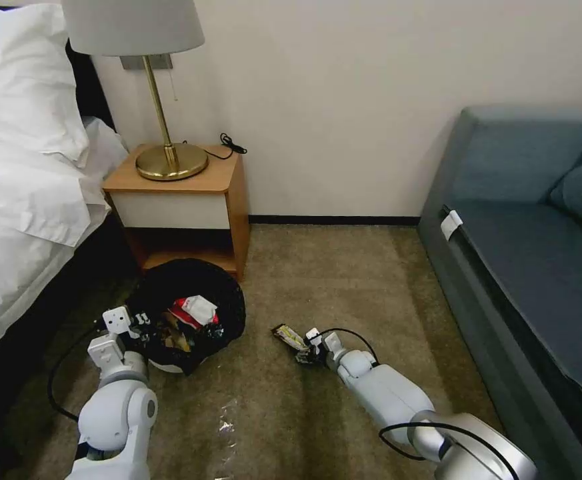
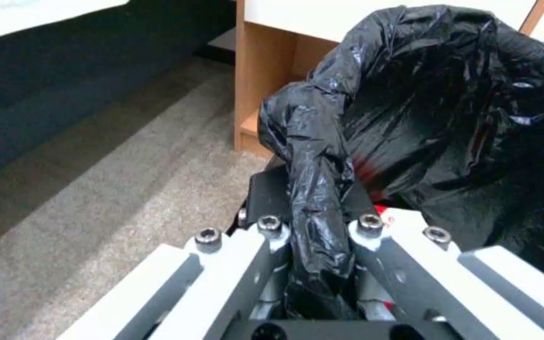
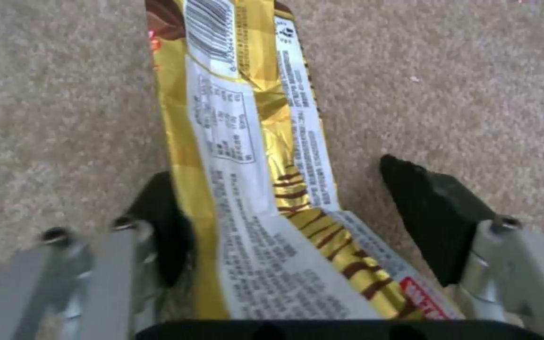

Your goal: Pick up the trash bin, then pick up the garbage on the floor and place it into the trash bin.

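Left gripper (image 2: 313, 236): clenched on a twisted fold of the crinkly black bag (image 2: 436, 104) where it drapes over the rim of the small round white plastic trash bin (image 1: 187, 319); in the head view this gripper (image 1: 143, 321) sits at the bin's left edge
Right gripper (image 3: 297, 208): down at the short-pile olive-brown carpet floor (image 3: 473, 85), jaws spread apart, with the dark-and-yellow snack wrapper (image 3: 253, 156) lying lengthwise between the two black pads (image 3: 432, 208); one pad touches the wrapper's edge, the other stands clear of it, so nothing is gripped yet
Right gripper, head view: low on the floor (image 1: 344, 280) just right of the bin, gripper (image 1: 307, 350) at the near end of the wrapper (image 1: 288, 337)
Bin contents: a red snack wrapper (image 1: 185, 312) with a white piece beside it near the top, brownish crumpled paper (image 1: 176, 339) lower down, all inside the black liner
Bin position: tilted toward the robot, in front of the wooden nightstand (image 1: 191, 200), white body showing below the bag
Floor litter: a clear crinkled plastic scrap (image 1: 226, 427) on the carpet nearer the robot, well apart from both grippers
Surroundings: white-sheeted bed (image 1: 17, 173) to the left, blue-grey sofa (image 1: 531, 253) to the right, brass lamp (image 1: 164, 100) on the nightstand
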Tool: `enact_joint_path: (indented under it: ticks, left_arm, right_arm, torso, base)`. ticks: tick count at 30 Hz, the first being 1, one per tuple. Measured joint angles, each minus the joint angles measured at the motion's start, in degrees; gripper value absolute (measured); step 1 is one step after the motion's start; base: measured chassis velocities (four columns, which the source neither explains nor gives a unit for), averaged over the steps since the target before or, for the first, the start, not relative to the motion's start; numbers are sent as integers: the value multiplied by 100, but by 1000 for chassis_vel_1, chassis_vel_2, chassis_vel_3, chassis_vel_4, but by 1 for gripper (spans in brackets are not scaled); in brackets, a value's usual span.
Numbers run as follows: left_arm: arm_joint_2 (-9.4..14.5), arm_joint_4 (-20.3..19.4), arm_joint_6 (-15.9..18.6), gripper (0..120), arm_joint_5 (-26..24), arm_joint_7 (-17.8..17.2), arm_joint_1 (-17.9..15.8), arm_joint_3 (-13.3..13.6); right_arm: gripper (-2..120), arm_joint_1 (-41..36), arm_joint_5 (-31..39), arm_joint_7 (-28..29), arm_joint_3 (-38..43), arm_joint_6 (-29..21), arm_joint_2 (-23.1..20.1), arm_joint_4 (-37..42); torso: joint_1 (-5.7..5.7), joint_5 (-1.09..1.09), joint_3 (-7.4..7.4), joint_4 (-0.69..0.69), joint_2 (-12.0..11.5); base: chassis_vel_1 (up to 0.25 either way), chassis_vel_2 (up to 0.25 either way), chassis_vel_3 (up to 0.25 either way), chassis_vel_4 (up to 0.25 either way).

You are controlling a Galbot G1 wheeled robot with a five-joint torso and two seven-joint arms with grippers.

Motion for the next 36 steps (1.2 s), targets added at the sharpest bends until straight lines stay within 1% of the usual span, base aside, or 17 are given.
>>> enact_joint_path:
  ticks: [1, 2, 4, 5, 7, 8, 10, 12, 13, 14, 15, 17, 18, 26, 31, 35, 36]
  left_arm:
    - [4, 0, 3, 5, -2, -2, -2, -2]
    - [4, 0, 3, 5, -2, -2, -2, -2]
    - [10, 1, 3, 5, -6, -3, -2, -11]
    - [10, 1, 3, 5, -6, -3, -2, -11]
    - [11, 11, 3, 5, -11, -3, -3, -14]
    - [11, 11, 3, 5, -11, -3, -3, -14]
    - [10, 36, 3, 5, -12, -3, -22, -14]
    - [6, 44, 3, 5, -12, -3, -30, -11]
    - [1, 60, 0, 5, -12, -2, -42, 2]
    - [1, 60, 0, 5, -12, -2, -42, 2]
    - [-3, 66, -1, 5, -12, -2, -48, 12]
    - [-4, 78, -2, 5, -10, -2, -60, 26]
    - [-5, 86, -2, 5, -10, -2, -80, 34]
    - [-1, 139, 10, 5, -15, -17, -200, 97]
    - [4, 220, 11, 5, -34, -26, -276, 105]
    - [1, 294, 10, 5, -57, -19, -351, 138]
    - [0, 325, 7, 5, -58, -19, -390, 151]
  right_arm:
    - [60, 2, -17, 30, 32, 2, 1, 5]
    - [60, 2, -17, 30, 32, 2, 1, 5]
    - [47, 8, -36, 83, 55, 6, 1, 18]
    - [47, 8, -36, 83, 55, 6, 1, 18]
    - [36, 10, -58, 103, 88, 9, 8, 31]
    - [36, 10, -58, 103, 88, 9, 8, 31]
    - [26, 13, -74, 119, 117, 17, 21, 38]
    - [23, 12, -88, 124, 125, 21, 22, 41]
    - [15, 7, -109, 134, 143, 37, 26, 41]
    - [15, 7, -109, 134, 143, 37, 26, 41]
    - [8, 2, -134, 137, 160, 62, 32, 30]
    - [5, 0, -184, 139, 196, 96, 45, 2]
    - [0, 0, -219, 139, 219, 117, 52, -14]
    - [0, -8, -233, 226, 398, 213, 35, 71]
    - [0, 0, -44, 395, 707, 266, -44, 362]
    - [0, 55, 354, 827, 943, 390, -63, 815]
    - [0, 53, 531, 1020, 994, 393, -88, 1114]
  torso:
    - [0, -1, 0, 0, 0]
    - [0, -1, 0, 0, 0]
    - [0, -1, 0, 0, 0]
    - [0, -1, 0, 0, 0]
    - [0, -1, 0, -1, 0]
    - [0, -1, 0, -1, 0]
    - [0, -1, 0, 0, 0]
    - [0, -1, 0, 0, 0]
    - [0, -1, 0, 0, 0]
    - [0, -1, 0, 0, 0]
    - [0, -1, 0, -1, 0]
    - [1, -1, 0, 0, 0]
    - [1, -1, 0, 0, 0]
    - [0, -1, 0, -1, 0]
    - [0, -1, 0, -1, 0]
    - [0, -1, 0, 1, 0]
    - [1, 0, 2, -2, -1]
  base:
    - [0, 0, 0, 0]
    - [0, 0, 0, 0]
    - [0, 0, 0, 0]
    - [0, 0, 0, 0]
    - [0, 0, 0, 0]
    - [0, 0, 0, 0]
    - [0, 0, 0, 0]
    - [0, 0, 0, 0]
    - [0, 0, 0, 0]
    - [0, 0, 0, 0]
    - [0, 0, 0, 0]
    - [0, 0, 0, 0]
    - [0, 0, 0, 0]
    - [0, 0, 0, 0]
    - [0, 0, 0, 0]
    - [0, 0, 0, 0]
    - [0, 0, 0, 0]
